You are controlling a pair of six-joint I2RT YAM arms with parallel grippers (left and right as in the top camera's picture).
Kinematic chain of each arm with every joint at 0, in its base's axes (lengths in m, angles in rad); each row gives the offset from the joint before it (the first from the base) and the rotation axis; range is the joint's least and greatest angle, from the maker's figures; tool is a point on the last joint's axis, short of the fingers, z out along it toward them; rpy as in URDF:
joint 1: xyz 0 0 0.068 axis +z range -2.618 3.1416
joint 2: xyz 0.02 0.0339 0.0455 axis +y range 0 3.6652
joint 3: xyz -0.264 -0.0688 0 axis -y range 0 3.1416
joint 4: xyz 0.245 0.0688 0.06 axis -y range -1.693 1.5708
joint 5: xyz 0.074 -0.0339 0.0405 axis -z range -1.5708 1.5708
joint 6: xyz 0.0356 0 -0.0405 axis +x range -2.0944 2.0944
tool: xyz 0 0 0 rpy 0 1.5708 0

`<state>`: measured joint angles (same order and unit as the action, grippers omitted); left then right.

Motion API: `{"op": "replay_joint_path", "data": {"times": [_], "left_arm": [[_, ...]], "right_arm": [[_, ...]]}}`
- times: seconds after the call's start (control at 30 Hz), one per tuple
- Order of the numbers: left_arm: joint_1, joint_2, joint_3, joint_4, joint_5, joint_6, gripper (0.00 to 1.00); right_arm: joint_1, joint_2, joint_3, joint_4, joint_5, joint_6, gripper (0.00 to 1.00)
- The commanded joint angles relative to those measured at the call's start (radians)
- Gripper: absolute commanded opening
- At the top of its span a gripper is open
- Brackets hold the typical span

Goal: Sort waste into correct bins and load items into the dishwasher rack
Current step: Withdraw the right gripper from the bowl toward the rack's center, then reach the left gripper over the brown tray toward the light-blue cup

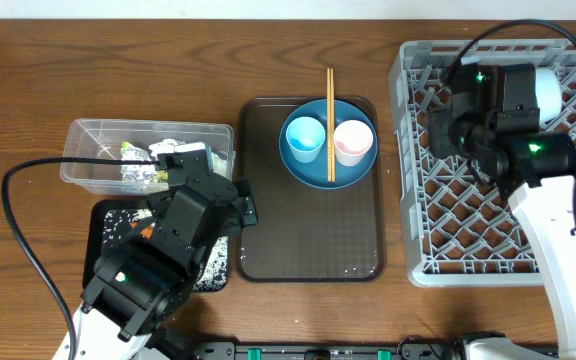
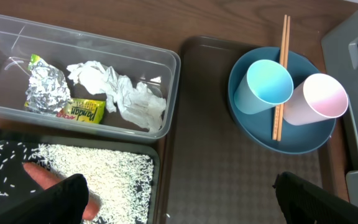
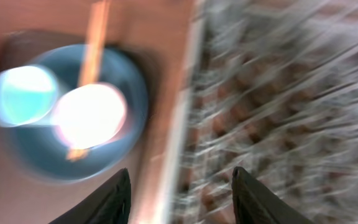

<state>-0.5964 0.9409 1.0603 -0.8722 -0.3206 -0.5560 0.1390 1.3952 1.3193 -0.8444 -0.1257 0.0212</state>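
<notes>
In the left wrist view the clear tub (image 2: 166, 68) holds a crumpled foil wrapper (image 2: 47, 90) and a white napkin (image 2: 120, 93). Below it, the black tray (image 2: 156, 163) carries white rice bits (image 2: 104, 171) and an orange carrot piece (image 2: 45, 180), which is partly behind one finger. My left gripper (image 2: 179, 205) is open and empty, straddling the edge between the black tray and the brown tray. The blue plate (image 1: 313, 172) bears a light blue cup (image 1: 304, 137), a pink cup (image 1: 353, 142) and chopsticks (image 1: 330, 125). My right gripper (image 3: 182, 199) is half open and empty over the left rim of the dishwasher rack (image 1: 468, 230). The right wrist view is blurred.
The brown serving tray (image 1: 308, 240) lies in the middle under the plate. A white bowl (image 1: 548, 90) shows in the rack's far right, partly behind the right arm (image 1: 488, 110). A black cable (image 1: 28, 250) loops at the left.
</notes>
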Motion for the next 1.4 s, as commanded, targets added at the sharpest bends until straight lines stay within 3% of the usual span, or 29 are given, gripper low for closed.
{"op": "replay_joint_path", "data": {"times": [0.0, 0.27, 1.37], "left_arm": [[0.004, 0.000, 0.008, -0.003, -0.013, 0.005, 0.98], [0.004, 0.000, 0.008, -0.003, -0.013, 0.005, 0.98], [0.004, 0.000, 0.008, -0.003, -0.013, 0.005, 0.98]], "right_arm": [[0.006, -0.008, 0.005, -0.077, -0.222, 0.124, 0.51], [-0.002, -0.010, 0.005, -0.290, -0.221, 0.101, 0.47], [-0.009, -0.314, 0.005, -0.526, -0.188, 0.007, 0.57]]}}
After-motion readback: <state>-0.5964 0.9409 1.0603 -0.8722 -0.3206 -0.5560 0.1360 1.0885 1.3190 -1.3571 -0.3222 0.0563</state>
